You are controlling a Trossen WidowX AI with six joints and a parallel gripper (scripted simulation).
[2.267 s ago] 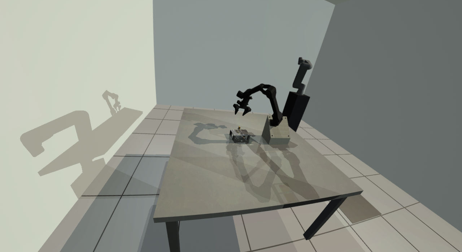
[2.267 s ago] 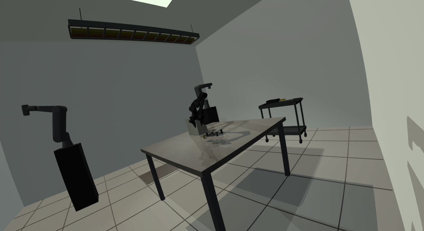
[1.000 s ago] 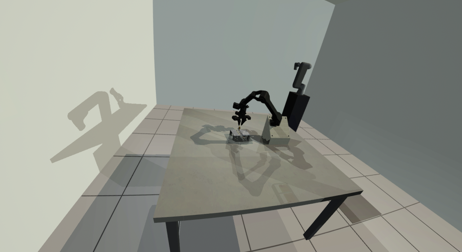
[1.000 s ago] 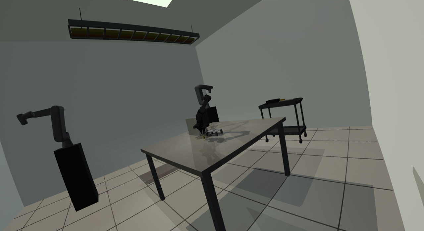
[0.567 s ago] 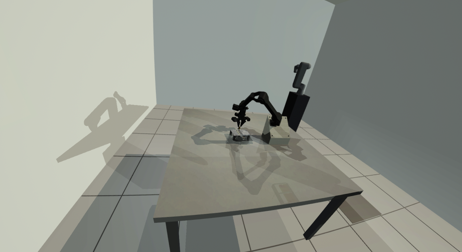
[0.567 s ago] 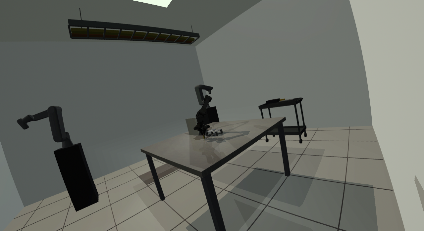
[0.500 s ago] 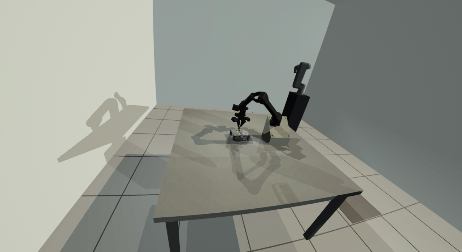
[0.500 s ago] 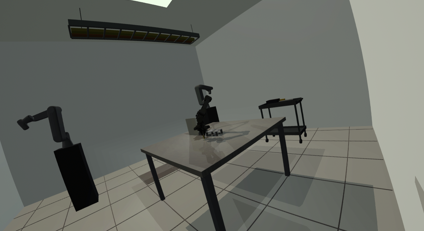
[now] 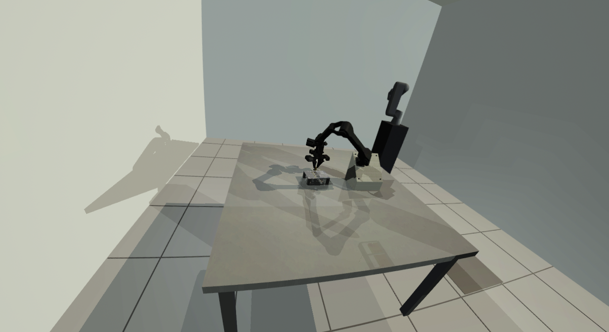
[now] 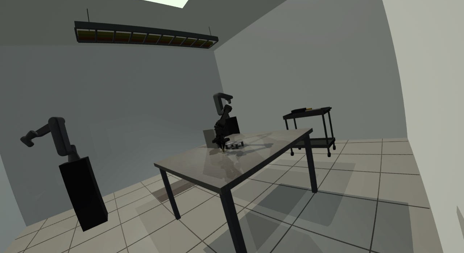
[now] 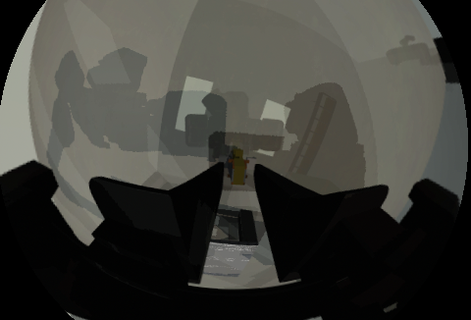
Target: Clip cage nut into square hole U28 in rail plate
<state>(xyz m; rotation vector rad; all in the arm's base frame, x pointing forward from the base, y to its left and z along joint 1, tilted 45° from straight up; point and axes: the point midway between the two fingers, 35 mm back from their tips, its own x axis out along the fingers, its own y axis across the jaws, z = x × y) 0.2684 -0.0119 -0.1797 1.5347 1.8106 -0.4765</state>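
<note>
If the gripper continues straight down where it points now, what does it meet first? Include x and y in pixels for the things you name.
Probably the yellow cage nut (image 11: 238, 170), just beyond the gripper's (image 9: 315, 168) (image 10: 223, 149) (image 11: 238, 165) fingertips; exact depth is unclear.

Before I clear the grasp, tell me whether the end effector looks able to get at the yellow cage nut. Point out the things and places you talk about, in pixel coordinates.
Probably yes: the end effector (image 9: 316, 168) (image 10: 222, 148) (image 11: 238, 169) is partly open, and in the wrist view the yellow cage nut (image 11: 237, 173) lines up with its gap, nothing visibly blocking.

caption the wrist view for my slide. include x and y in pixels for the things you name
Wrist view: end effector (image 11: 238, 169), fingers parted and partly closed, points toward the small yellow cage nut (image 11: 238, 170), with part of the rail plate (image 11: 249, 227) below in frame.
</note>
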